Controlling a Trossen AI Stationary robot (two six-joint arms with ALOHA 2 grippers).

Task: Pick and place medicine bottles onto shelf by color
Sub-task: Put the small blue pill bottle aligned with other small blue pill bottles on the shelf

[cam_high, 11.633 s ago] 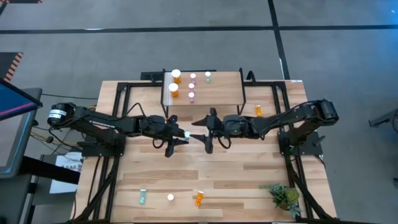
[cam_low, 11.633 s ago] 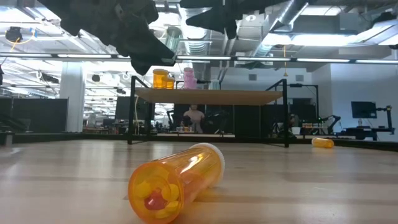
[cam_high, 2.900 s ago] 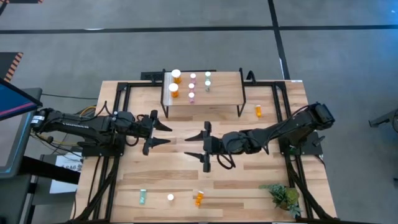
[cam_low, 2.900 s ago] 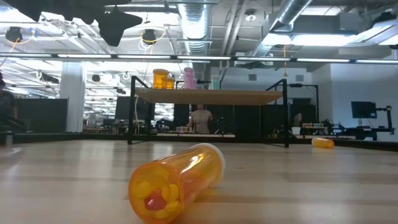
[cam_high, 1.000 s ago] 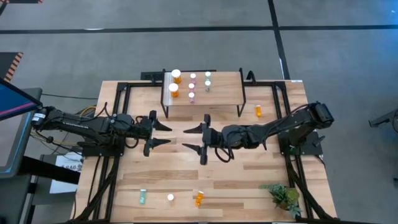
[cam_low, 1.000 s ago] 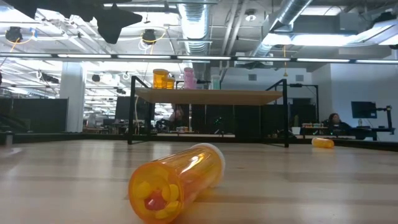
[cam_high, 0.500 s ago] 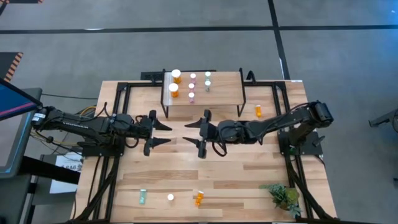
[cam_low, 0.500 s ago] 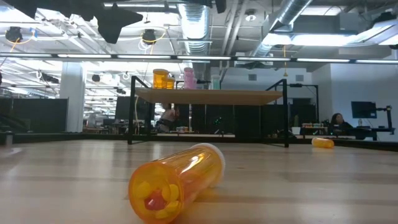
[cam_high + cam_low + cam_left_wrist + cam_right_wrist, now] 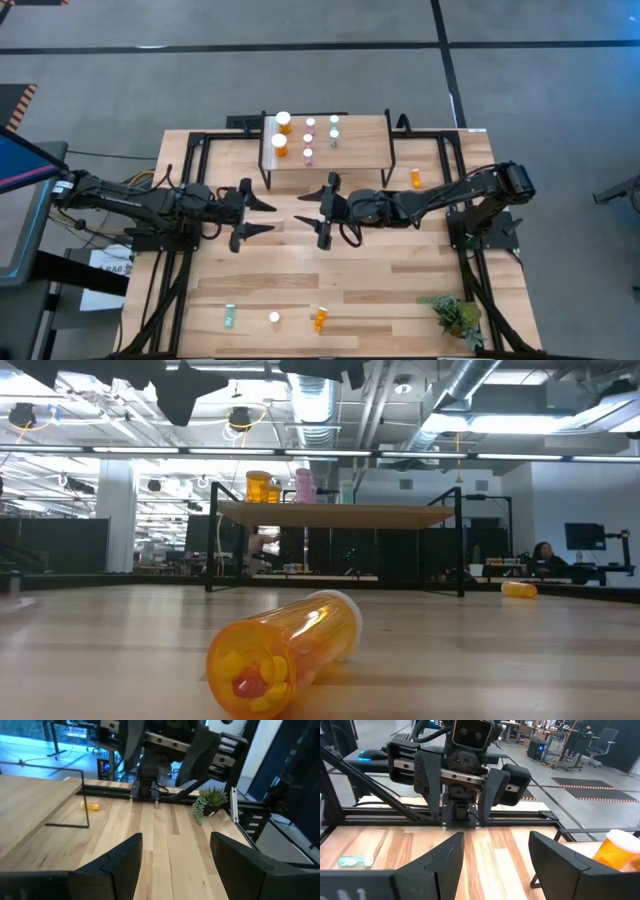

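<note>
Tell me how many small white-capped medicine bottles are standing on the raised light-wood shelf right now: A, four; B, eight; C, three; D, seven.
D: in the high view seven bottles stand on the shelf: two wide orange ones, three pink ones and two teal-green ones.

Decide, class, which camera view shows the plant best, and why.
The left wrist view: there the plant shows from the side, leafy stems clear, beside the table's black frame. The high view shows it only from above, as a small green clump at a table corner. The low and right wrist views do not show it.
</note>
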